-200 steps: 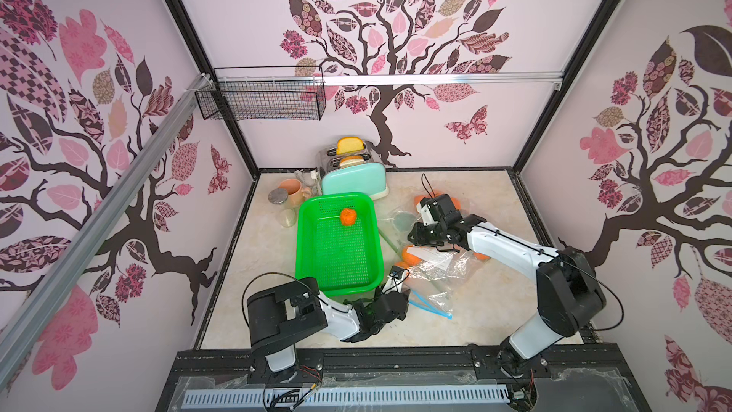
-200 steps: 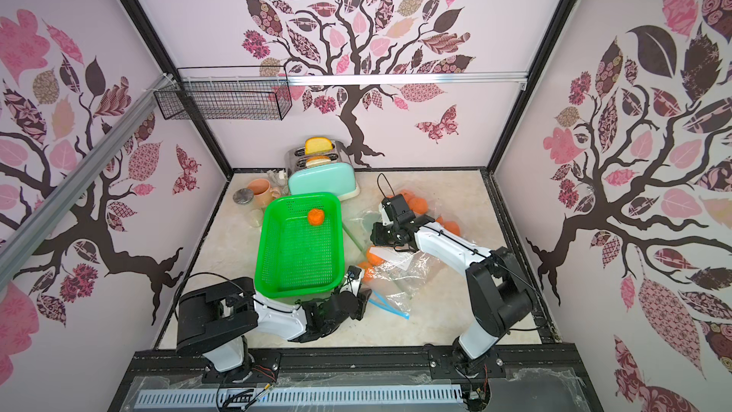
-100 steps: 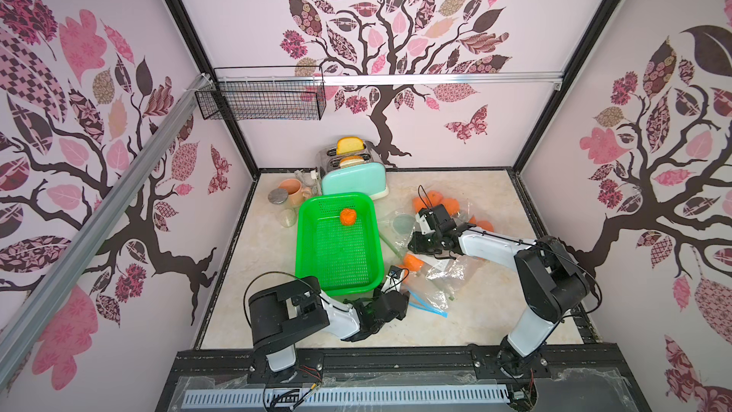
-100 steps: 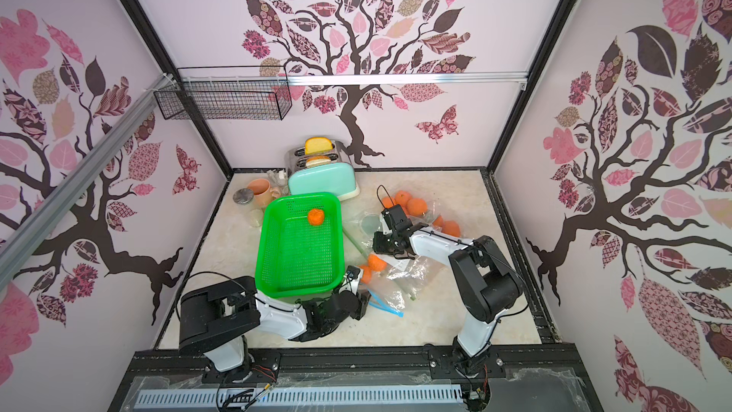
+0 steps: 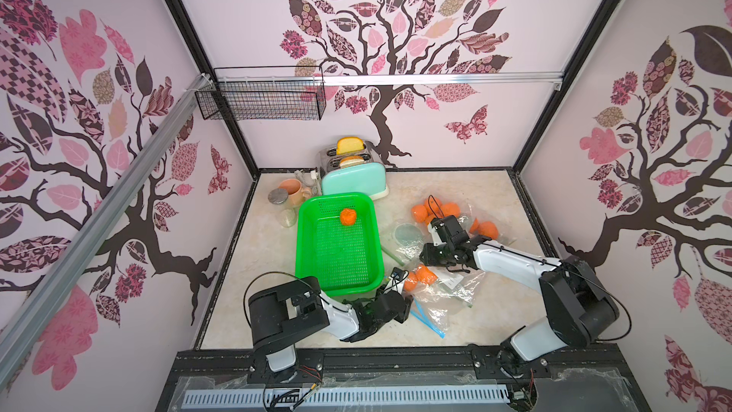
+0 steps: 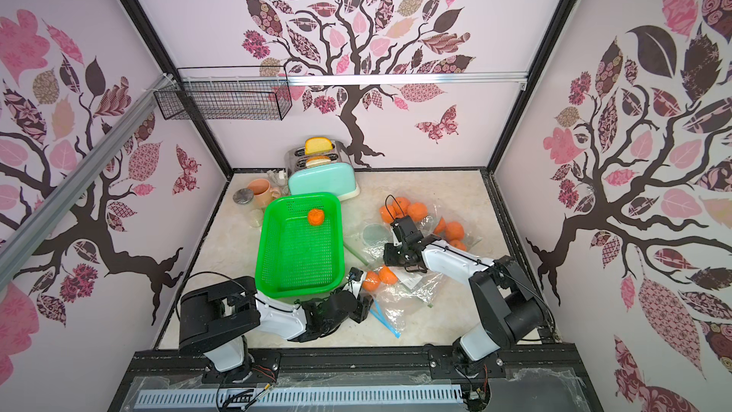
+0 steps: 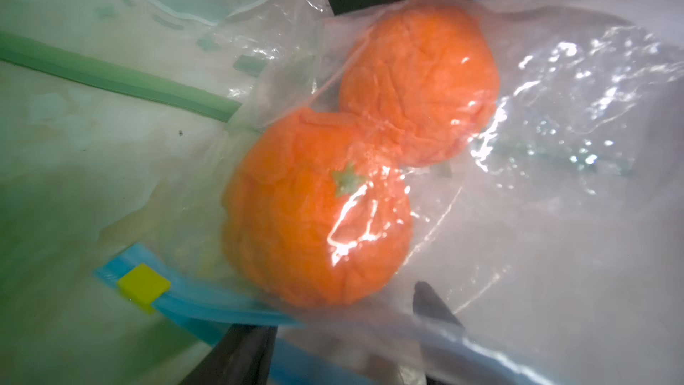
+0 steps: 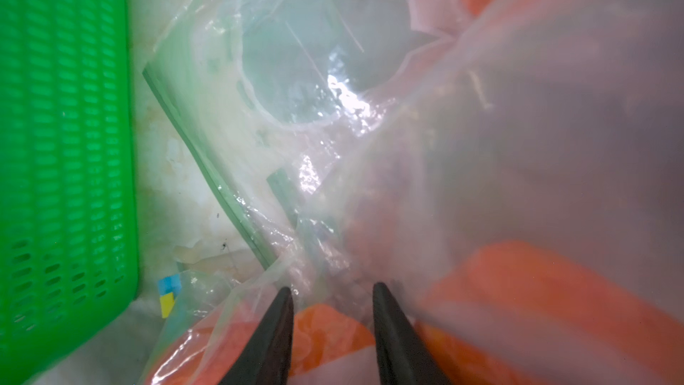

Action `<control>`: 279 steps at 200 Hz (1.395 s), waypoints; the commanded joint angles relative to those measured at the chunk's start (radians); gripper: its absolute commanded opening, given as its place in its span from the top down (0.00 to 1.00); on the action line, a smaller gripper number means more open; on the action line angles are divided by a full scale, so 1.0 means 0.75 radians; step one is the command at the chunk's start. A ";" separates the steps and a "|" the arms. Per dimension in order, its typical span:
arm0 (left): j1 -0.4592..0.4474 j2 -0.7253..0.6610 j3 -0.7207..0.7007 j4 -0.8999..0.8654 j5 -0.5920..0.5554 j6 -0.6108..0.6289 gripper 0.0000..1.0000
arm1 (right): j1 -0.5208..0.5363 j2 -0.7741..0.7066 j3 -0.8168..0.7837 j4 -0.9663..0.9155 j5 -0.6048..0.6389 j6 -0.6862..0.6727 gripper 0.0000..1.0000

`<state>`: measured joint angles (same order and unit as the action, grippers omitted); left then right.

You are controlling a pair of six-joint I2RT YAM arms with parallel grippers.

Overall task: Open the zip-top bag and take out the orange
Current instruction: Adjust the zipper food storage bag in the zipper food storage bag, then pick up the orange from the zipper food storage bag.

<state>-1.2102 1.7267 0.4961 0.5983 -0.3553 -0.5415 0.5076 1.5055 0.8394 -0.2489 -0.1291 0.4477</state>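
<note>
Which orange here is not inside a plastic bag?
The orange lying in the green basket, near its far end. It sits bare on the mesh; the other oranges all lie inside clear bags beside the basket.

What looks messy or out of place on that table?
The clear bags lie crumpled and overlapping beside the green basket, two oranges showing through one. More oranges sit bunched farther back among plastic. Nothing looks spilled or broken.
</note>
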 commanded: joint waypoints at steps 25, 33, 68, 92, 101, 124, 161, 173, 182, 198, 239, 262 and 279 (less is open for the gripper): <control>0.002 -0.040 -0.079 0.017 0.105 0.024 0.43 | 0.002 -0.179 0.059 -0.006 -0.120 0.010 0.60; 0.001 -0.052 -0.083 0.005 0.109 0.027 0.43 | 0.004 -0.185 0.058 0.001 -0.168 0.019 0.63; -0.006 -0.086 -0.107 -0.011 0.108 0.031 0.43 | 0.040 -0.141 0.027 0.053 -0.330 0.063 0.78; -0.006 -0.087 -0.103 -0.014 0.102 0.034 0.43 | 0.127 -0.067 0.031 0.042 -0.306 0.040 0.80; -0.005 -0.084 -0.103 -0.018 0.098 0.032 0.43 | 0.147 -0.033 0.030 0.036 -0.297 0.033 0.80; -0.006 -0.078 -0.104 -0.016 0.090 0.029 0.43 | 0.166 0.063 0.030 0.054 -0.257 0.038 0.80; -0.006 -0.080 -0.105 -0.016 0.087 0.031 0.41 | 0.170 0.211 0.077 0.048 -0.156 0.006 0.82; -0.006 -0.083 -0.107 -0.019 0.083 0.029 0.41 | 0.170 0.265 0.103 0.023 -0.164 -0.011 0.82; -0.006 -0.084 -0.107 -0.021 0.077 0.027 0.41 | 0.175 0.302 0.117 -0.005 -0.174 -0.022 0.82; -0.006 -0.084 -0.102 -0.022 0.071 0.025 0.41 | 0.178 0.333 0.106 -0.017 -0.178 -0.031 0.82; -0.006 -0.102 -0.091 -0.022 0.064 0.038 0.39 | 0.178 0.338 0.054 -0.023 -0.177 -0.024 0.82; -0.007 -0.122 -0.088 0.008 0.108 0.053 0.39 | 0.179 0.312 0.016 -0.001 -0.205 0.004 0.81; -0.012 -0.153 -0.092 0.037 0.129 0.074 0.38 | 0.178 0.280 -0.011 0.001 -0.200 0.025 0.79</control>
<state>-1.2118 1.6516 0.4282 0.6071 -0.2859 -0.5175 0.6434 1.6993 0.9005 -0.1738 -0.2996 0.4469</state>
